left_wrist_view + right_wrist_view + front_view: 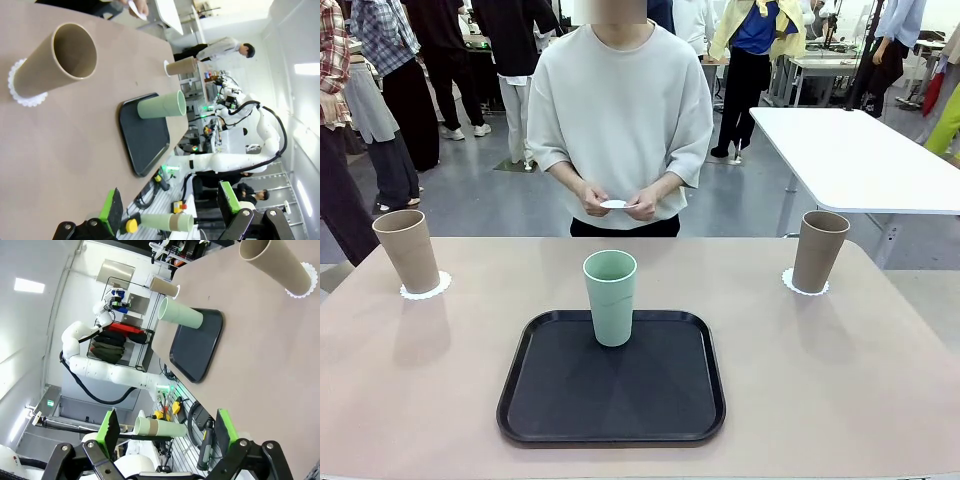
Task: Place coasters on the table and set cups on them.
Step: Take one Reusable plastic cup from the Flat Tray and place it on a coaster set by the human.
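Two tan cups stand on white scalloped coasters on the beige table (820, 400): one at the left (408, 250) on its coaster (425, 291), one at the right (819, 250) on its coaster (805, 286). The mint green cup (610, 297) stands upright on the black tray (610, 400) in the middle. At the far side a person holds another coaster (614, 204) in both hands. My left gripper (170, 207) is open, off the table's near edge, with the left tan cup (57, 60) ahead of it. My right gripper (166, 432) is open too, the right tan cup (272, 262) ahead.
A white rectangular table (860, 160) stands behind at the right. Several people stand farther back. The tray (145, 135) takes up the table's near middle; bare tabletop lies on both sides of it. Each wrist view shows the other white arm (235, 155) (100, 367) beyond the table.
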Controlling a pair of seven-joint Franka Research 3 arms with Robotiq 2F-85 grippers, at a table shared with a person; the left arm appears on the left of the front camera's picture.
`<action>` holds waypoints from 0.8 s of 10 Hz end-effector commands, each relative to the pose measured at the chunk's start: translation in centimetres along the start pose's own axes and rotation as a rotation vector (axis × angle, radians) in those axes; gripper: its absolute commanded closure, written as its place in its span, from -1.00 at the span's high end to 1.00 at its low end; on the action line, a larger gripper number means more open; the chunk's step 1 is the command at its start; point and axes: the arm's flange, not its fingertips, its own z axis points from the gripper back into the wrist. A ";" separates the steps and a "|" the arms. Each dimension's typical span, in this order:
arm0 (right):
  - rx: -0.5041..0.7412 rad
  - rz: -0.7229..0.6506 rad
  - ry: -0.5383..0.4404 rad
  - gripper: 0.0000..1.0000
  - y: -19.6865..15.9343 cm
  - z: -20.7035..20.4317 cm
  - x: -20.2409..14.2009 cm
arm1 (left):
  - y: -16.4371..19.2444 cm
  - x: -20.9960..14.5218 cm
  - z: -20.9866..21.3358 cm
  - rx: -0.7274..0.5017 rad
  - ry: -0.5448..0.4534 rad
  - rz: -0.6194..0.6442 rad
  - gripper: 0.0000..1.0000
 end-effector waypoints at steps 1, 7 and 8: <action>-0.004 0.000 -0.004 1.00 0.0 0.1 0.0 | -0.3 -0.1 0.0 -0.005 -0.006 -0.005 1.00; -0.004 0.000 -0.004 1.00 0.0 0.1 0.0 | -0.3 -0.1 0.0 -0.005 -0.006 -0.005 1.00; -0.004 0.000 -0.004 1.00 0.0 0.1 0.0 | -0.3 -0.1 0.0 -0.005 -0.006 -0.005 1.00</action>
